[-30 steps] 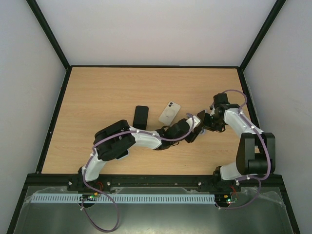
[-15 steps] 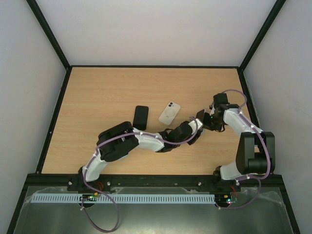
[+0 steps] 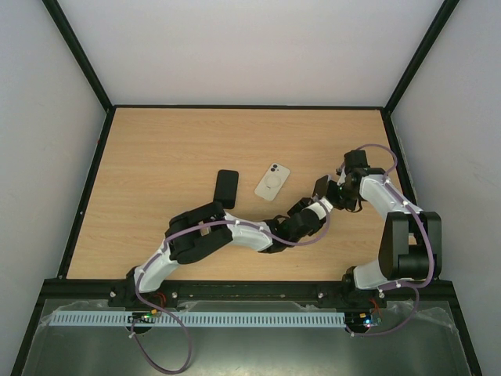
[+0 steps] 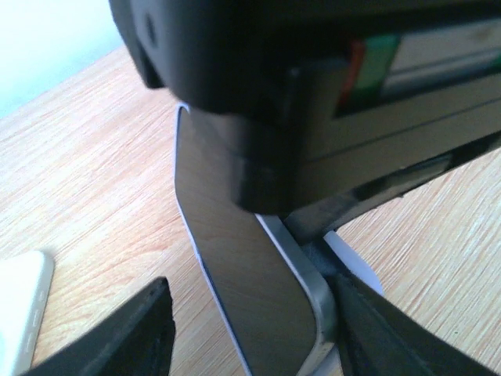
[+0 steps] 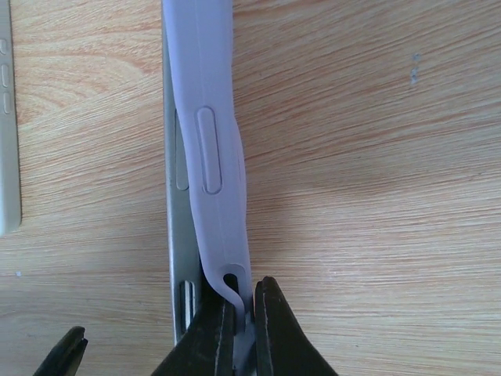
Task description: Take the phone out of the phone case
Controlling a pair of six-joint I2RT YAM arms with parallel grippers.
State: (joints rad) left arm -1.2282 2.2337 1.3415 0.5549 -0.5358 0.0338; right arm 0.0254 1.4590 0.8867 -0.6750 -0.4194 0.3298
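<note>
The phone (image 5: 175,235), silver-edged with a dark screen (image 4: 250,274), stands on its edge on the table, right of centre (image 3: 320,186). Its lilac case (image 5: 215,157) is peeled away from the phone's side at the near end. My right gripper (image 5: 244,329) is shut on the case's bottom edge; it also shows in the top view (image 3: 337,194). My left gripper (image 4: 250,337) is open with its fingers on either side of the phone. Its right finger (image 4: 383,329) is against the silver edge and its left finger (image 4: 141,329) stands apart. From above, the left gripper (image 3: 317,205) sits just below the phone.
A black phone-shaped slab (image 3: 226,189) and a white one with a ring on its back (image 3: 272,182) lie flat at the table's centre. The white one shows at the left edge of both wrist views (image 5: 6,117) (image 4: 19,313). Black frame rails border the table.
My left arm's elbow and forearm have swung right and toward the near edge, with its gripper staying at the phone. The right gripper and the phone have hardly moved.
</note>
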